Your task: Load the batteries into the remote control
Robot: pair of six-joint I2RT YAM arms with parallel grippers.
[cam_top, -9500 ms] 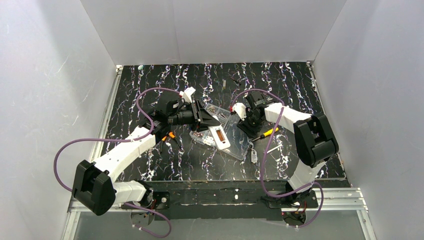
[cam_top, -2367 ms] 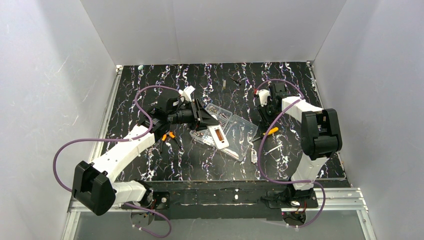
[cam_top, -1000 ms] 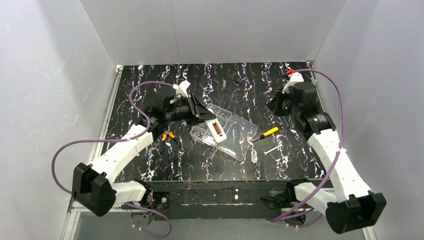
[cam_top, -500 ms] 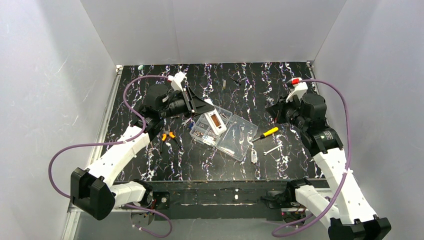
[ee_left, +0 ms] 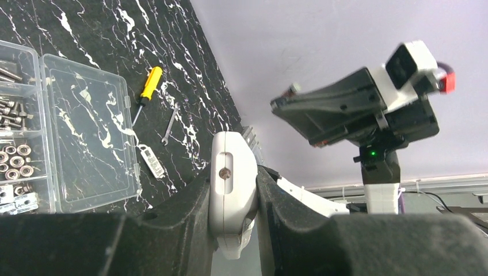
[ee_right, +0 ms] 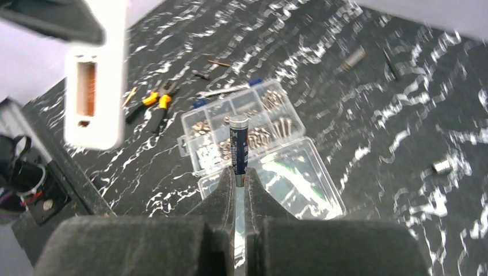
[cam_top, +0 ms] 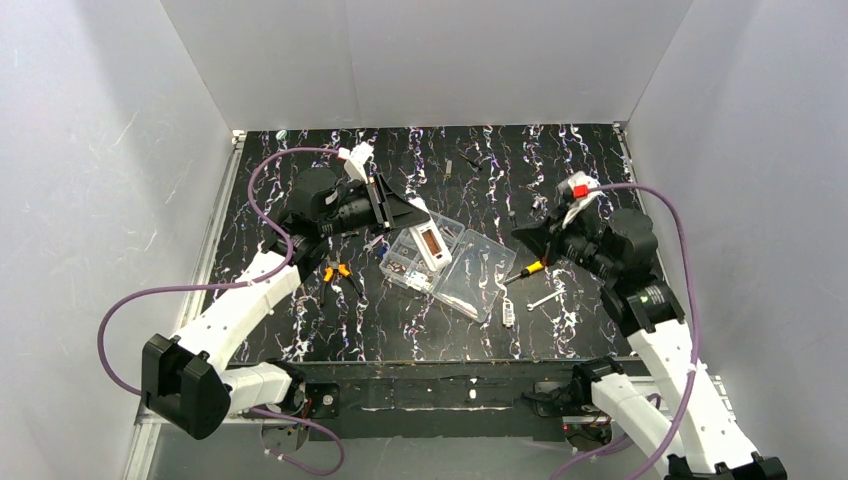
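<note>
The remote control [cam_top: 431, 246] is a slim white bar with its brown battery bay open. My left gripper [cam_top: 408, 213] is shut on one end of it and holds it raised over the clear box. In the left wrist view the remote's rounded end [ee_left: 232, 187] sits squeezed between the black fingers. My right gripper [cam_top: 522, 234] hovers to the right of the remote, shut on a dark blue battery [ee_right: 237, 150] that sticks out past its fingertips. In the right wrist view the remote [ee_right: 95, 98] hangs at the upper left, apart from the battery.
A clear organiser box [cam_top: 470, 278] with screws lies open mid-table. A yellow-handled screwdriver [cam_top: 532, 267], a small wrench [cam_top: 543, 299] and a metal tag [cam_top: 508, 315] lie to its right. Orange-handled pliers [cam_top: 338, 272] lie to its left. Small cylinders [ee_right: 353, 57] rest further back.
My right arm has swung from the back right toward the middle, bringing the battery nearer the remote. My left gripper has lifted the remote slightly up and back.
</note>
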